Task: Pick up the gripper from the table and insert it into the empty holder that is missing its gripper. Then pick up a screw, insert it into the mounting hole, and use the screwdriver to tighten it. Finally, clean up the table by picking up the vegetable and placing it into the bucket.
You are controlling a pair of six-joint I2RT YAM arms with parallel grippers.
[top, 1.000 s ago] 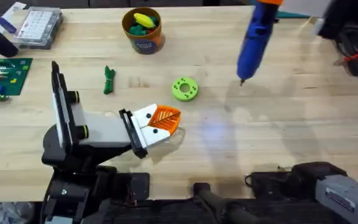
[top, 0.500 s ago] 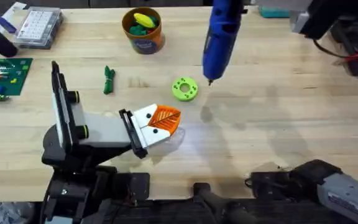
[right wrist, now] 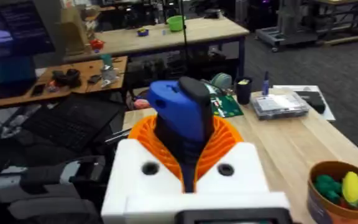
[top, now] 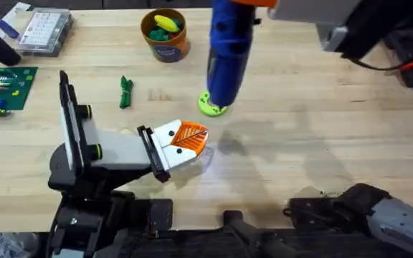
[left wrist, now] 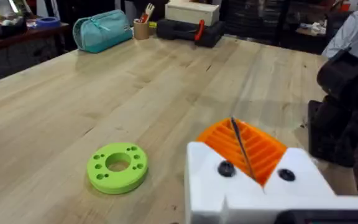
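The holder point(top: 113, 150), a pale grey body with a black bracket plate, lies at the front left. Two white-and-orange finger pieces sit pressed together at its end. These are my left gripper point(top: 191, 136) point(left wrist: 244, 149), shut with the thin dark screw between them. The thick blue screwdriver point(top: 226, 57) point(right wrist: 179, 112) hangs bit-down in my right gripper point(right wrist: 185, 146), whose orange pads are shut on its body. Its tip hovers over the lime-green ring point(top: 208, 108) point(left wrist: 118, 167), just behind the left fingers. The dark green vegetable point(top: 125, 92) lies left of the ring. The orange bucket point(top: 166, 44) stands at the back. The screw is held between the left fingers.
A clear parts box point(top: 45, 30) and a green circuit board point(top: 4, 87) sit at the far left. Toy pieces fill the bucket point(right wrist: 337, 186). Black gear with a red cable lies at the back right point(top: 411, 64). Bare wood stretches across the right half of the table.
My right arm has carried the screwdriver leftward and forward, from the back right to over the lime-green ring, and it now looms larger. The left gripper and holder have not moved.
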